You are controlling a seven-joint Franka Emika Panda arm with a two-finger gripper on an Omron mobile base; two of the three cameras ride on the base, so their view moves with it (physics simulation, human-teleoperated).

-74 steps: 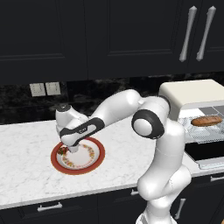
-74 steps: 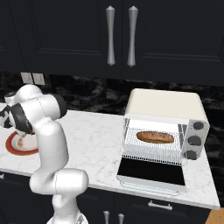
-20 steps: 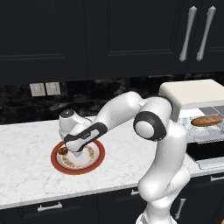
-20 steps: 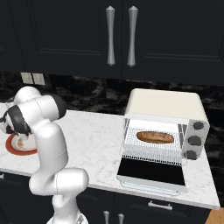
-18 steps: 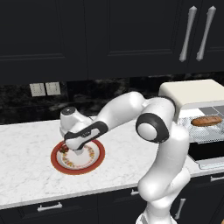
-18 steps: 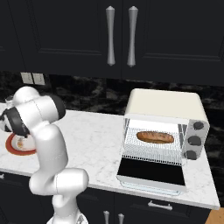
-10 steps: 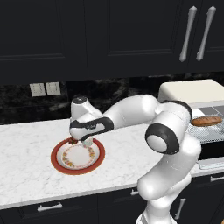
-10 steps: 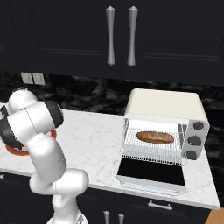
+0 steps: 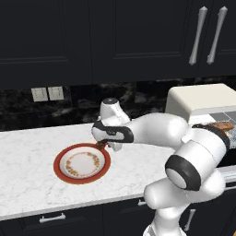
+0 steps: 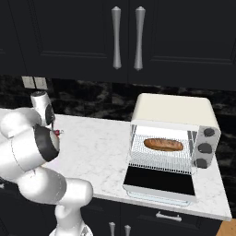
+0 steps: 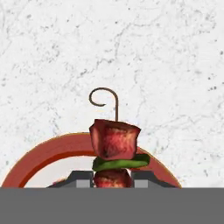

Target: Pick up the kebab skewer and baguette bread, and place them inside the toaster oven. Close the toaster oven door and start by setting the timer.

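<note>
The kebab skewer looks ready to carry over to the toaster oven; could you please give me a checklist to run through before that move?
1. Kebab skewer sits between the gripper fingers: ok.
2. Skewer lifted off the plate: ok, it is up by the gripper at the plate's edge.
3. Toaster oven door down and open: ok.
4. Baguette bread on the rack inside the toaster oven: ok.
5. Rack space free beside the bread: ok.
</note>
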